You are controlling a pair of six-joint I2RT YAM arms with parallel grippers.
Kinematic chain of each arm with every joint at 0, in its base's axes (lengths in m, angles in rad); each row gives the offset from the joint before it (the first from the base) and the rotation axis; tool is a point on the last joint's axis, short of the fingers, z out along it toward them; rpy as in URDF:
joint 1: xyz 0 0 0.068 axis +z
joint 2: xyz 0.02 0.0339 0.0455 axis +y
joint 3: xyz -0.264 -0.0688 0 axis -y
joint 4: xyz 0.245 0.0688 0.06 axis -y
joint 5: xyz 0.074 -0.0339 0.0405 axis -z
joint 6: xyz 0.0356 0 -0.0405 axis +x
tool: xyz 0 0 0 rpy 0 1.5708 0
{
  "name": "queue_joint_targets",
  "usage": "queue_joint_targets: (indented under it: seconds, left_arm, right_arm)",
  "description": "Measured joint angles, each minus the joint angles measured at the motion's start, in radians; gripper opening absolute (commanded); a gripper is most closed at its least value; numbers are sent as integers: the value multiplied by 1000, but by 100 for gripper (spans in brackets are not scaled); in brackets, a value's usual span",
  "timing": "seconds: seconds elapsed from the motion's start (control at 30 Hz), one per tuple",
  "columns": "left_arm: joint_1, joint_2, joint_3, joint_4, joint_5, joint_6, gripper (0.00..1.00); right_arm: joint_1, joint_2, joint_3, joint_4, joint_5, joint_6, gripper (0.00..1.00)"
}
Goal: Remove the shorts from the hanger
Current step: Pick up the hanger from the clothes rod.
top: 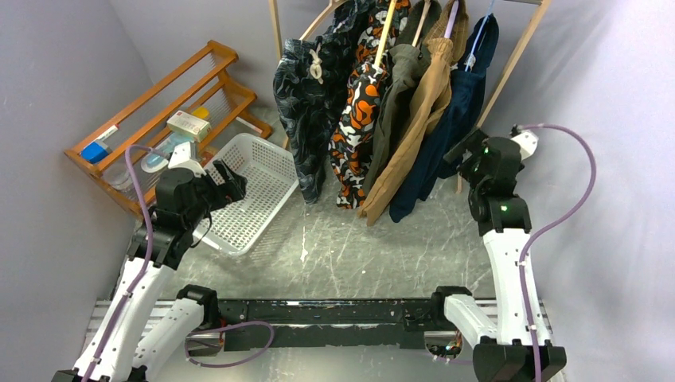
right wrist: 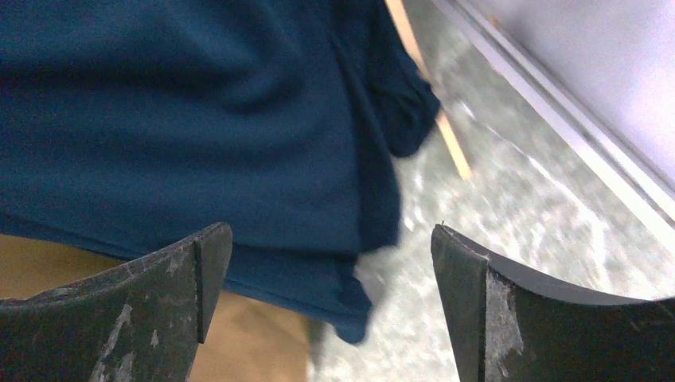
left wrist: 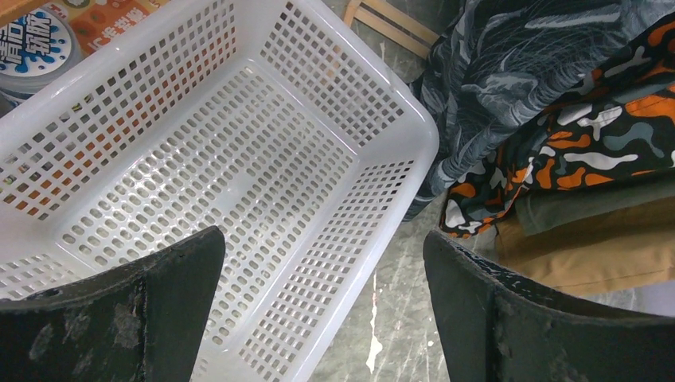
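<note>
Five shorts (top: 362, 103) are hanging in a row at the tabletop's (top: 334, 255) far edge, long axis vertical. The navy pair (top: 454, 119) at the right end is sitting just ahead of the right arm's (top: 501, 215) jaws, which are standing wide and empty. The left arm's (top: 171, 215) jaws are gaping wide too, hovering over the white basket (top: 269, 151), so the right arm is looking nearer.

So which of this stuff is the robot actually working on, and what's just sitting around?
For the job: navy shorts, tan shorts, olive-grey shorts, camouflage shorts, leaf-print shorts, their hangers.
Lying about: white basket, wooden shelf, the box on it.
</note>
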Motion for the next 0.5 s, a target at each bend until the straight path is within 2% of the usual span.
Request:
queue_joint_targets:
  seconds: [0.2,0.37,0.5]
  left_arm:
    - [0,6,-4,-17,-6,45,99]
    - [0,-81,-41,-19,-74,69,99]
    - [0,-193,-109,8,-91,97,99]
  right_arm:
    - [-15,45,222,58,-9,31,99]
    - [-16,78,355,128,8,-31,88]
    - [-18,175,496,131,-58,-72,79]
